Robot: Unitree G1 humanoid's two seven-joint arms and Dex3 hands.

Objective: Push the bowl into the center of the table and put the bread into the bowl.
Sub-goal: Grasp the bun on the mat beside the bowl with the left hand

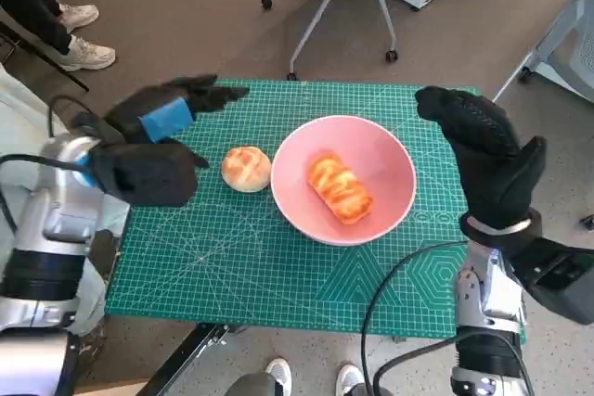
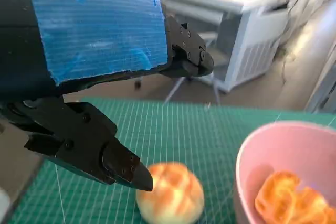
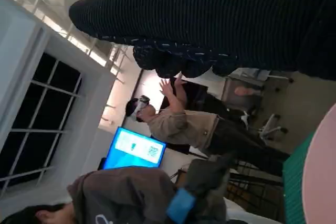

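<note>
The pink bowl (image 1: 343, 178) sits mid-bench holding one glazed bread (image 1: 340, 188); a round bun (image 1: 246, 169) remains outside, beside the spread, empty left hand (image 1: 153, 150).

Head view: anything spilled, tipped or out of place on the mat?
Nothing spilled or tipped. The pink bowl sits upright holding a glazed bread piece; a round bread roll lies outside it on the green mat.

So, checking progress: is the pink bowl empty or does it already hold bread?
Not empty. The pink bowl holds a glazed bread; a round bun sits outside on the mat.
</note>
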